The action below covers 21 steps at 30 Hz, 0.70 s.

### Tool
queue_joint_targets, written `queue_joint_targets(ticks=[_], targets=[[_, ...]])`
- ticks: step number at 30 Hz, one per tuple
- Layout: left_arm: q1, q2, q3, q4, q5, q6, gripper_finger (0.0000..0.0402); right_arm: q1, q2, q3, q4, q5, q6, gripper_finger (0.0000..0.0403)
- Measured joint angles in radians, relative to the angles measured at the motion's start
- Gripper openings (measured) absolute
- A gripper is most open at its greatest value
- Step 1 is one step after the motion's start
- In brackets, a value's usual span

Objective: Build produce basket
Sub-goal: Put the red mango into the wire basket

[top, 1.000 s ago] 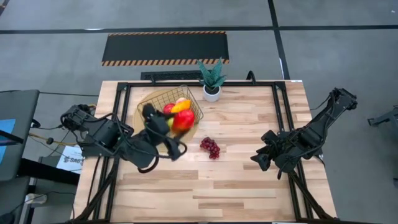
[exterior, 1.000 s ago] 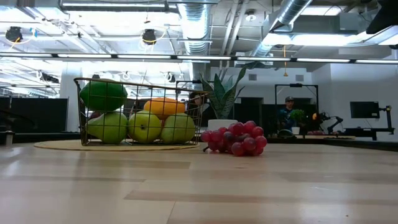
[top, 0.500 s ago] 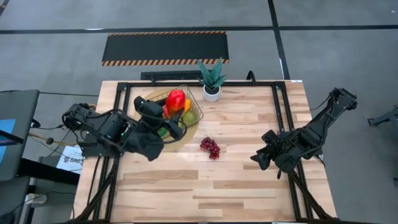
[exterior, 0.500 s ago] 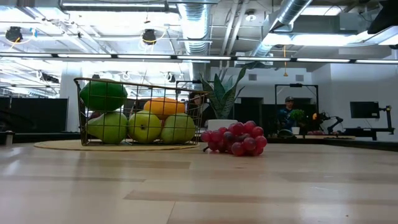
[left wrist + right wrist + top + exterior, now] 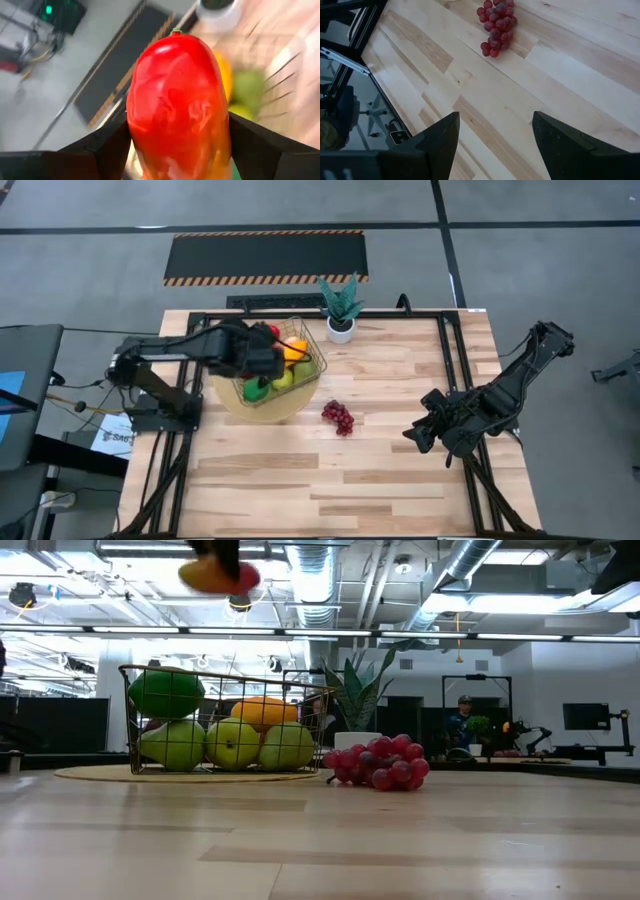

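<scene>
The gold wire basket [image 5: 300, 375] stands on a round tan mat [image 5: 262, 408] at the table's far left, with green, yellow-green and orange fruits [image 5: 232, 742] inside it. My left gripper [image 5: 177, 131] is over the basket, shut on a red-orange mango [image 5: 220, 576] high above the rim. A bunch of purple grapes [image 5: 338, 417] lies on the table right of the basket. My right gripper [image 5: 492, 145] waits open above the table's right side, grapes [image 5: 496, 21] ahead of it. My left gripper pinches the mango between its two fingers [image 5: 110, 145], one on each long side, at the end nearer the wrist [image 5: 150, 150]. The fingers slant down from the table's left and lie along the mango. The stem end [image 5: 175, 33] points away, and the fruit hangs clear above the basket.
A spiky green plant in a white pot [image 5: 340, 315] stands at the far edge, right of the basket. Bare wood spreads over the near half and middle of the table [image 5: 340, 480]. A person [image 5: 462, 720] shows far back in the room.
My left arm has swung from the near side of the basket toward the table's far edge, carrying the mango over the basket and turning as it went. The mango now shows at the top of the low view, where it was absent before.
</scene>
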Motion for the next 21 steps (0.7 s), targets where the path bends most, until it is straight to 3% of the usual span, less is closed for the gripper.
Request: queue_joint_targets(ticks=[3,13,21], targets=[[0.074,-0.004,-0.087,0.029,0.034,0.113,0.028,0.0,0.0,0.0,0.0,0.0,0.0,0.0273],[0.284,-0.018,-0.334,0.28,0.31,0.497,0.0288,0.0,0.0,0.0,0.0,0.0,0.015,0.0273],[0.417,-0.018,-0.461,0.435,0.379,0.572,0.0288,0.0,0.0,0.0,0.0,0.0,0.016,0.0273]])
